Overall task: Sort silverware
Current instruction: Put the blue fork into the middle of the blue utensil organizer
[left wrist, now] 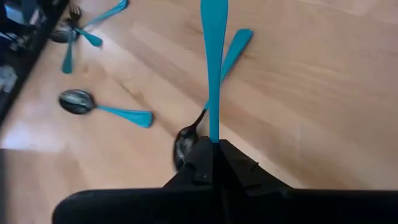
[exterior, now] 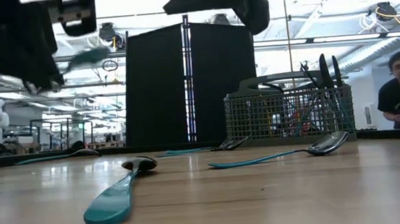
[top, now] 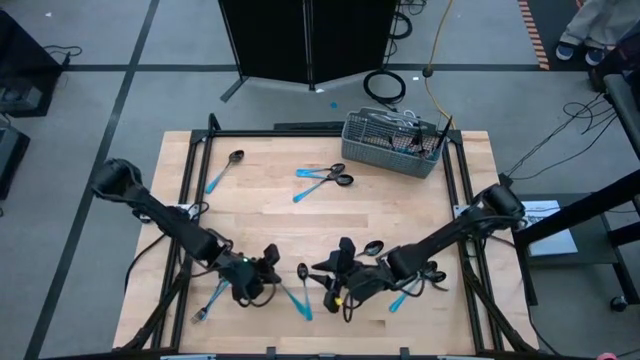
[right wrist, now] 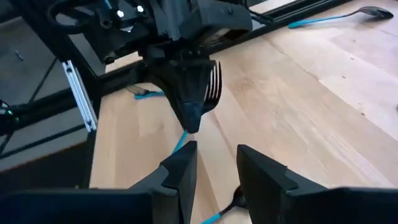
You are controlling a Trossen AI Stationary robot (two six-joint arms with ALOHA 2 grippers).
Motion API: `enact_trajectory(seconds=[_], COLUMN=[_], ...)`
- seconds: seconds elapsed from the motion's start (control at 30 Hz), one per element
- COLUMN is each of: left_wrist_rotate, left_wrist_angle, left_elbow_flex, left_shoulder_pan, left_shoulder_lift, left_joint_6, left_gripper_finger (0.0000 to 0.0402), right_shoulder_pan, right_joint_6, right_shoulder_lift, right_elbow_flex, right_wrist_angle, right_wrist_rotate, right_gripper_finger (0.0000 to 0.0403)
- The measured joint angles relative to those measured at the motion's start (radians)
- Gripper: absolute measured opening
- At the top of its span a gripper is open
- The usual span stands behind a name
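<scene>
Nearest you in the low view, a spoon (exterior: 120, 191) lies flat on the counter (top: 400, 215). Your basket (top: 392, 143) sits at the far edge with silverware standing in it. Your left pincer (top: 268, 275) is pressed together on a fork (left wrist: 213, 68), lifted off the wood near the front. Your right pincer (top: 335, 288) faces it close by, fingers spread, holding nothing. Loose spoons (top: 325, 178) lie mid-counter.
</scene>
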Motion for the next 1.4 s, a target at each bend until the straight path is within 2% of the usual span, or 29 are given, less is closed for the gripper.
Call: enact_trajectory(seconds=[0.23, 0.4, 0.53, 0.9, 1.0, 1.2, 1.4], left_wrist_rotate=[-0.105, -0.211, -0.274, -0.317, -0.336, -0.51, -0.494], left_wrist_angle=[-0.061, -0.06, -0.056, -0.077, -0.087, -0.121, -0.031], left_elbow_flex=[0.0, 0.0, 0.0, 0.0, -0.002, -0.005, -0.006], left_shoulder_pan=[-0.001, -0.001, -0.001, 0.0, 0.009, 0.027, 0.026], left_shoulder_lift=[-0.062, -0.063, -0.063, -0.063, -0.062, -0.065, -0.065], left_joint_6=[0.168, 0.336, 0.446, 0.466, 0.469, 0.543, 0.576], left_gripper_finger=[0.0, 0.0, 0.0, 0.0, 0.0, 0.0, 0.0], right_shoulder_pan=[-0.005, -0.03, -0.045, -0.069, -0.105, -0.205, -0.257], right_joint_6=[0.067, 0.157, 0.152, 0.07, 0.052, 0.06, 0.052], right_shoulder_lift=[-0.013, -0.013, -0.013, -0.053, -0.083, -0.102, -0.061], right_elbow_flex=[0.0, 0.0, 0.0, 0.0, 0.0, -0.005, -0.005], right_wrist_angle=[0.009, 0.006, -0.001, -0.089, -0.164, -0.216, -0.167], right_wrist_rotate=[-0.002, -0.061, -0.078, -0.138, -0.173, -0.381, -0.386], right_gripper_finger=[0.0109, 0.0109, 0.0109, 0.0114, 0.0132, 0.0198, 0.0248])
